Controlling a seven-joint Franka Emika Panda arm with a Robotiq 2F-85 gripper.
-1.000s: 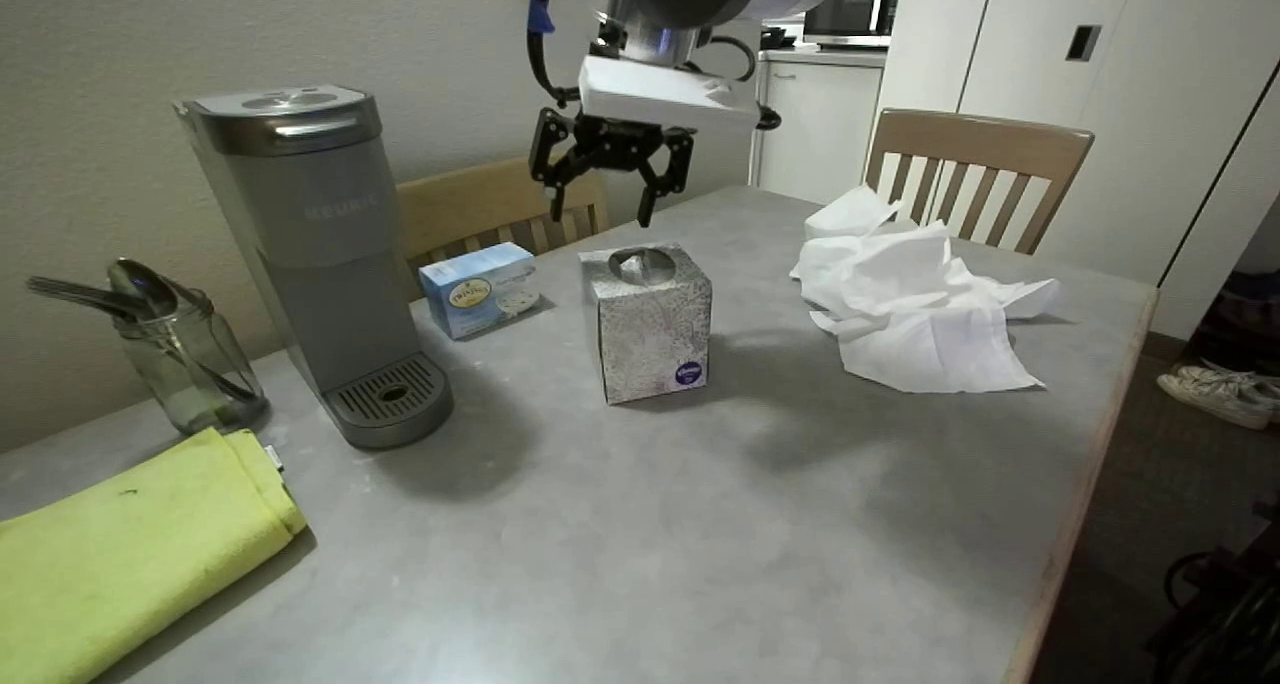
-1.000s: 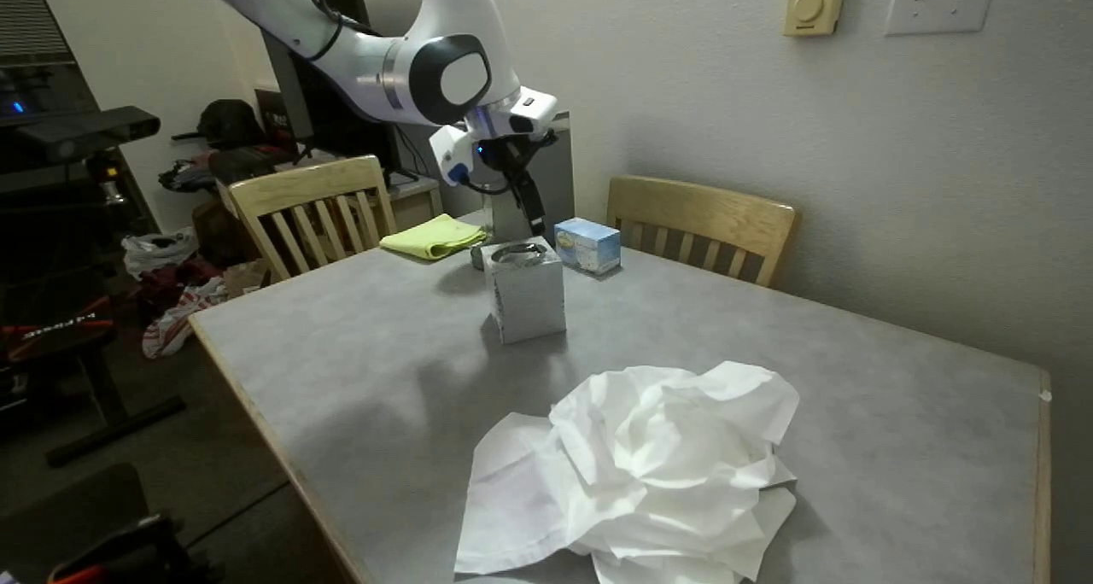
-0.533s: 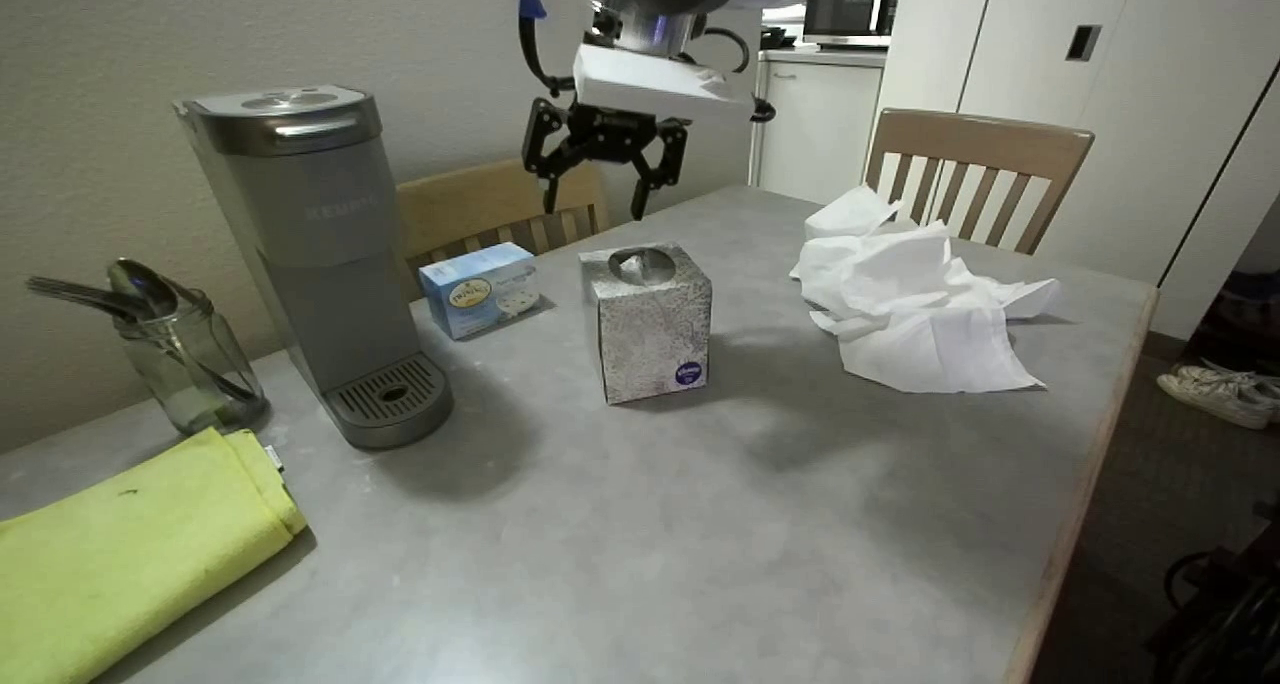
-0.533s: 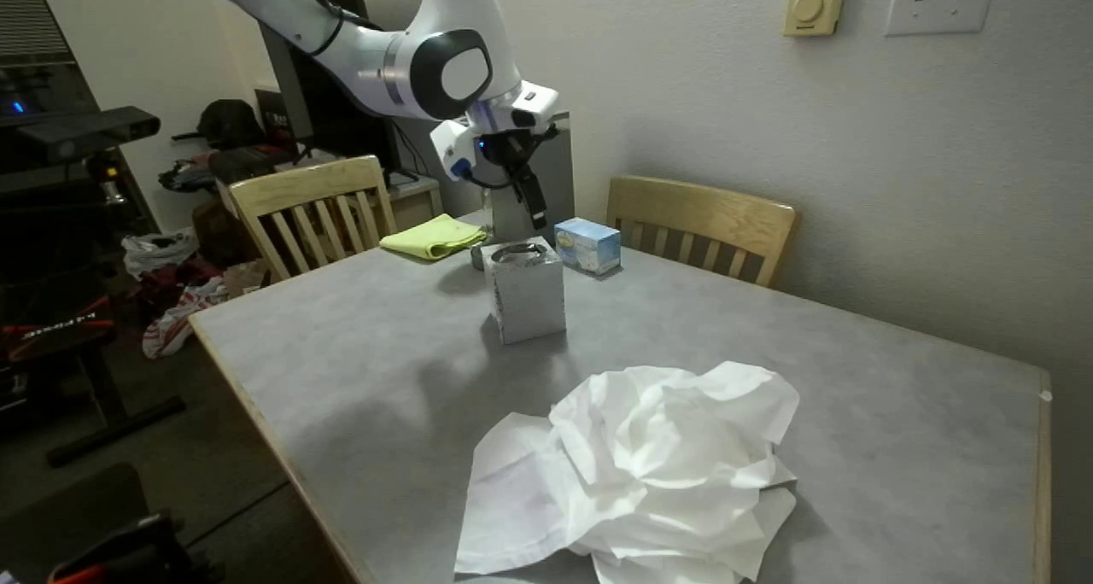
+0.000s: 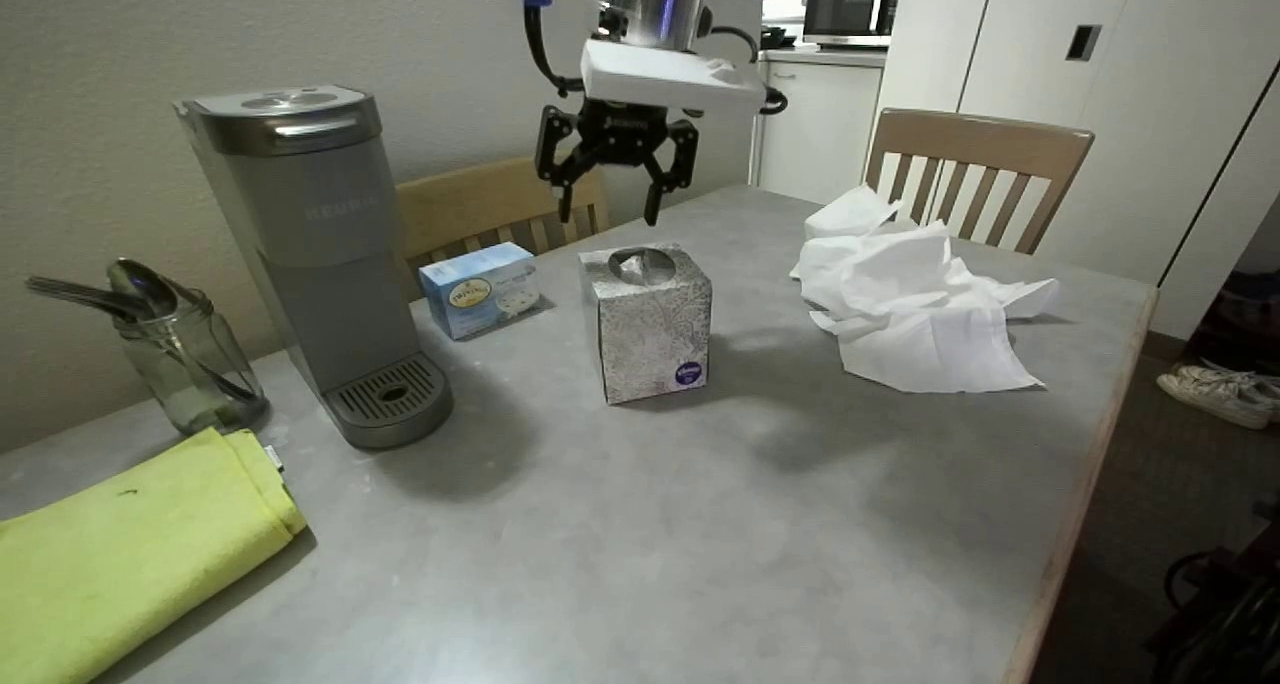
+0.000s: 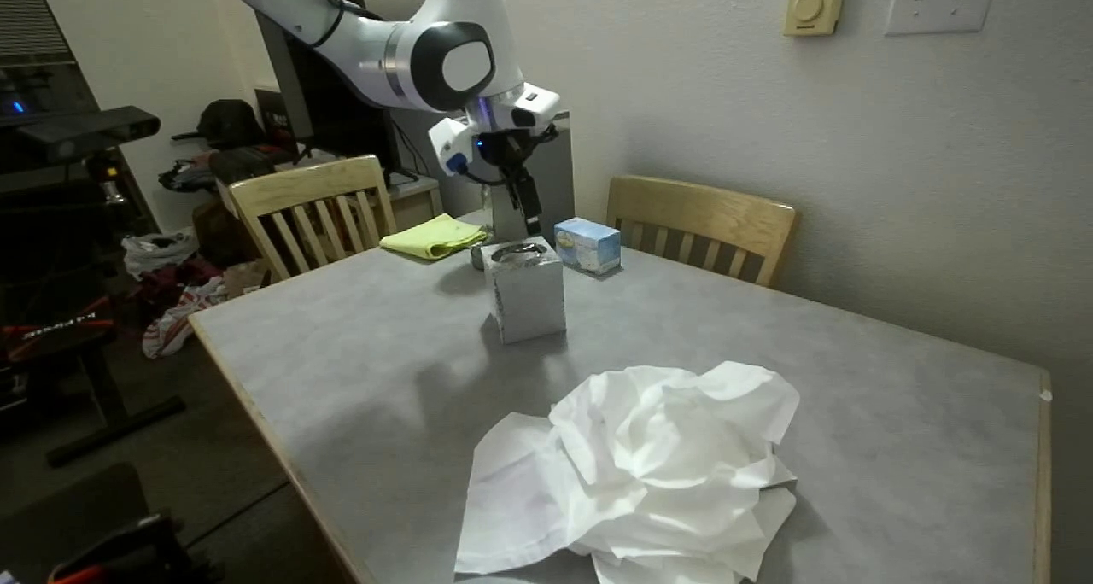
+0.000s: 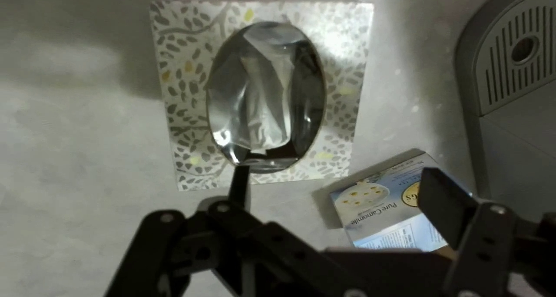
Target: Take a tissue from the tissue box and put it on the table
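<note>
Moved since half a second ago: black metal two-fingered gripper (image 5: 608, 221), a little nearer the silver-grey patterned cardboard tissue box (image 5: 655, 342); box unmoved.
Gripper: released, jaws spread wide, nothing held.
Thin white paper tissue (image 7: 266, 125): sunk in the box's oval mouth; in the wrist view, ahead of the fingertips and off toward one finger, long axis roughly square to the line between them; the sole gripper should probably cross over the mouth before descending.
Count, one each: gripper, tissue box, blue oblong cardboard tea box (image 5: 485, 289), upright grey plastic coffee maker (image 5: 340, 234), greenish glass jar (image 5: 185, 374), folded yellow cloth (image 5: 150, 544), grey flat table (image 5: 700, 534), crumpled white paper heap (image 6: 649, 464), its sheets past counting
</note>
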